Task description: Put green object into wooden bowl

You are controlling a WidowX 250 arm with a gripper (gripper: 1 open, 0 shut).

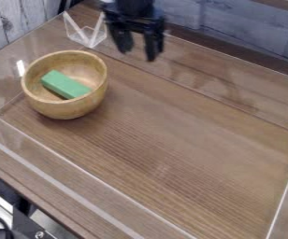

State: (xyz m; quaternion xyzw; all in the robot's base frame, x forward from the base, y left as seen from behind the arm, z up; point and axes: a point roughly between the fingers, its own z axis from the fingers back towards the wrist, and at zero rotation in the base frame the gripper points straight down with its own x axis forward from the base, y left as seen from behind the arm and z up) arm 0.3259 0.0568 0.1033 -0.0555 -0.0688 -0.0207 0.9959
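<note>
Hand (136,44) apparently clear of wooden bowl (64,105)

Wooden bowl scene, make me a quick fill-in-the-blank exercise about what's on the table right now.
1. The green object lies inside the wooden ____.
2. The gripper hangs with its jaws ____ and holds nothing.
3. The wooden bowl sits toward the ____ side of the picture.
4. The bowl stands on a ____ table.

Missing words: bowl; open; left; wooden

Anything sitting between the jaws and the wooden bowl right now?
No. In the camera view, only bare wooden tabletop separates the open gripper from the wooden bowl, which already holds the green object.
</note>
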